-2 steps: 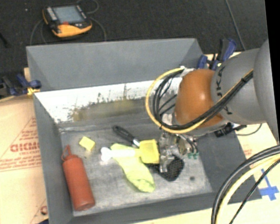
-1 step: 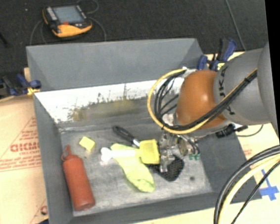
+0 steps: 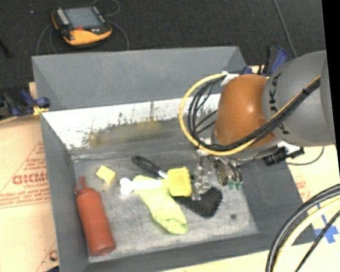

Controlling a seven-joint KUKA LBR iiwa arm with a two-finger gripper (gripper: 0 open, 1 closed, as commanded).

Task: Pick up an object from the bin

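Grey bin point(image 3: 122, 83): jaws over black mesh piece point(image 3: 206, 204) beside yellow block point(image 3: 179, 182).

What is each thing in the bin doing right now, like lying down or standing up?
Gripper, low in the bin, beside the sponge.
Red bottle, lying on its side along the left wall.
Small yellow block, lying alone near the bottle's cap.
Yellow-green cloth, crumpled in the middle.
Yellow sponge, resting against the cloth's top.
Black-handled tool, lying flat, one end hidden by the sponge.
Black mesh piece, lying flat just below the gripper.
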